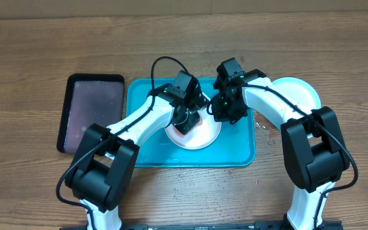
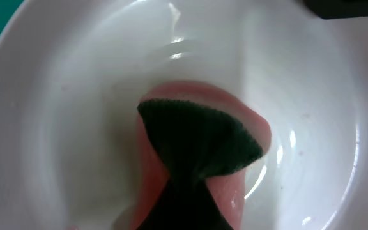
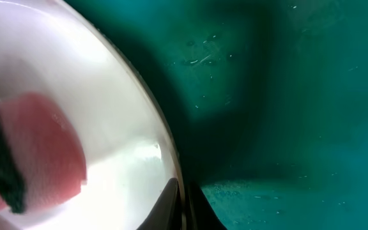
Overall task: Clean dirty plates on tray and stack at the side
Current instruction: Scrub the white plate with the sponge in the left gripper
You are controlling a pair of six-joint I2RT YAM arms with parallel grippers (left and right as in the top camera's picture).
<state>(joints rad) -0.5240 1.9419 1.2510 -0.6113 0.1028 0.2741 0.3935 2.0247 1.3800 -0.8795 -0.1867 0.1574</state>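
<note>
A white plate lies on the turquoise tray. My left gripper is shut on a pink sponge with a dark green scouring side and presses it onto the inside of the white plate. My right gripper is shut on the plate's right rim, one finger inside and one outside, over the tray floor; it also shows in the overhead view. The sponge shows in the right wrist view too. A second pale plate lies on the table right of the tray. The yellow-green plate is out of view.
A narrow black tray lies on the wooden table left of the turquoise tray. Water drops spot the tray floor and the table by its right edge. Both arms reach in over the tray's middle.
</note>
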